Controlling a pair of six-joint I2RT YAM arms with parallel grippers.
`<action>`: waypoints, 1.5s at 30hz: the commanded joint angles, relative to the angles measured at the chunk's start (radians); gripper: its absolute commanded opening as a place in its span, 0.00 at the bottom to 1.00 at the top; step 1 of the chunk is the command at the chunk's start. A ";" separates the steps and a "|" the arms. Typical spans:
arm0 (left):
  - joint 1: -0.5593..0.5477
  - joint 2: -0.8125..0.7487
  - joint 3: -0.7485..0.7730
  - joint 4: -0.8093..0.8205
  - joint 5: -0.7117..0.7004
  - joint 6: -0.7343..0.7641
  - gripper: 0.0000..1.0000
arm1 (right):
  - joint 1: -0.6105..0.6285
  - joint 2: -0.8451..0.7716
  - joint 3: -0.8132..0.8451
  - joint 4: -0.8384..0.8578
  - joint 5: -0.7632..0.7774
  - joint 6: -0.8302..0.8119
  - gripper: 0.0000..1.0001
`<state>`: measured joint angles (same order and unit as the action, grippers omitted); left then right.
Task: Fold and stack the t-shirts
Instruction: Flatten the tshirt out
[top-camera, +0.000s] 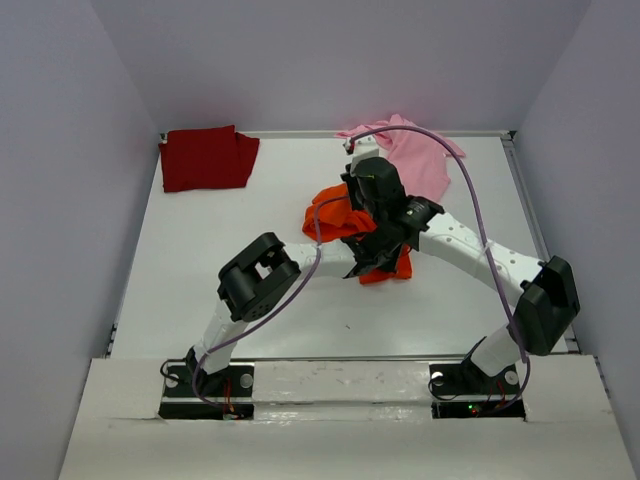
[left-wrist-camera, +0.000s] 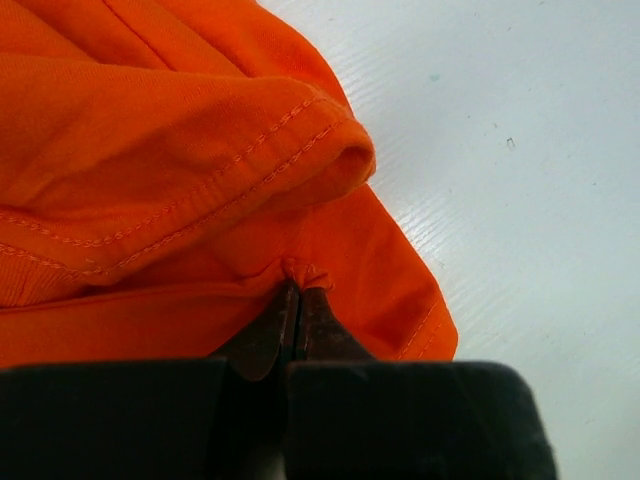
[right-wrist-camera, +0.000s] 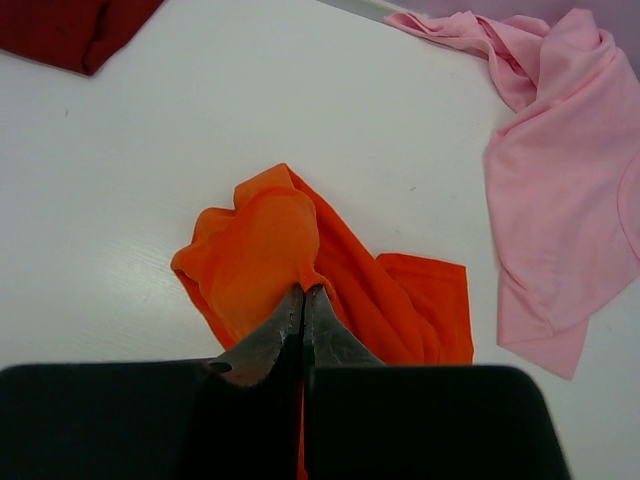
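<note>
**Top view.** The orange t-shirt (top-camera: 335, 215) lies crumpled near the middle of the worktop (top-camera: 200, 280). The dark red t-shirt (top-camera: 208, 158) lies folded flat at the far left corner, well apart from it. The pink t-shirt (top-camera: 420, 160) is a loose heap at the far edge, right of centre and near the orange one. The left arm (top-camera: 258, 278) and the right arm (top-camera: 480, 255) both reach in to the orange t-shirt. Their ends crowd over its right part and hide much of it. The fingers cannot be made out from here.

**Left wrist view.** The left tool (left-wrist-camera: 300, 290) is closed, its 2 fingers pressed together on a small pinch of orange cloth at an edge of the shirt. The rest of the shirt spreads up and to the left of the tips, with a stitched hem rolled over just above them. Bare worktop lies to the right.

**Right wrist view.** The right tool (right-wrist-camera: 303, 295) is closed too, its 2 fingers gripping a fold of the orange t-shirt. The cloth bunches up just beyond the tips, and a flatter part runs off to the right. The pink t-shirt lies at the right, near the orange one but not touching it. A corner of the dark red t-shirt shows at the upper left, well apart.
</note>
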<state>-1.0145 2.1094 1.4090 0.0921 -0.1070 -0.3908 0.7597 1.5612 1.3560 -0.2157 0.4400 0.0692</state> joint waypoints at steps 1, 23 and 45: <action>-0.004 -0.023 0.038 0.026 -0.036 0.023 0.00 | 0.003 -0.035 -0.058 -0.005 -0.020 0.032 0.00; -0.006 -0.374 0.010 -0.091 -0.102 0.101 0.00 | -0.016 -0.036 -0.112 0.015 -0.014 0.041 0.00; -0.004 -1.120 0.013 -0.396 -0.548 0.311 0.00 | -0.053 -0.409 -0.051 0.004 0.210 -0.028 0.00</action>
<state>-1.0233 1.0599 1.3750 -0.2821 -0.4641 -0.1608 0.7063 1.2289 1.2617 -0.1886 0.5903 0.0875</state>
